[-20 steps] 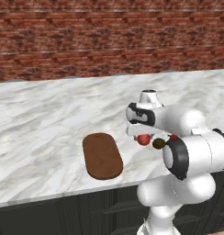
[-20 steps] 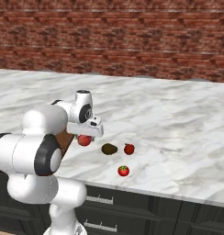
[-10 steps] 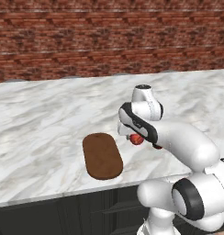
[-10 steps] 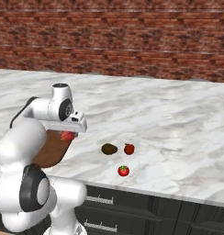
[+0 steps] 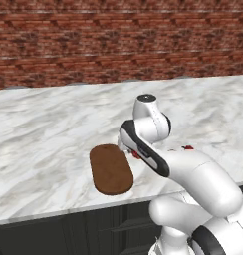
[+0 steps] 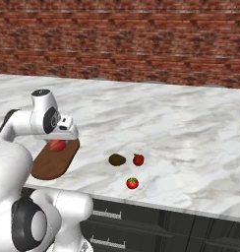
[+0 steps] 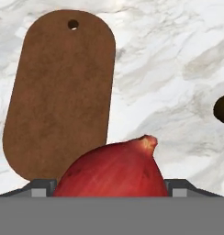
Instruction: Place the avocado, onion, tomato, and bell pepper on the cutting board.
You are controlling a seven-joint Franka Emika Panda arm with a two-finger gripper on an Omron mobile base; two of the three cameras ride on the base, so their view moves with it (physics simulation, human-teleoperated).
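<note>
My gripper (image 6: pixel 58 145) is closed on the onion (image 7: pixel 113 169) — the jaws stand wide because the bulb is wide, one finger pressed to each side of it. In the hand view the onion fills the space between my fingertips, its pointed tip turned up and to the right. In the right base view it shows as a dull red ball (image 6: pixel 57 144) tucked just under my hand, lifted off the surface, not resting on anything.

The cutting board (image 7: pixel 61 92) lies flat on the marble counter (image 6: pixel 191 133), near the counter's front edge. From the hand view the onion sits off the board's right long edge rather than over its middle, and the board's hanging hole is at the far end. In the right base view my hand hangs above the end of the board (image 6: pixel 50 165) that is nearer the other items.

The rest lies further along the front part of the counter, well apart from the board — the avocado (image 6: pixel 117 159) just beside the bell pepper (image 6: pixel 138 159), and the tomato (image 6: pixel 132 183) nearer the front edge, green top up.
</note>
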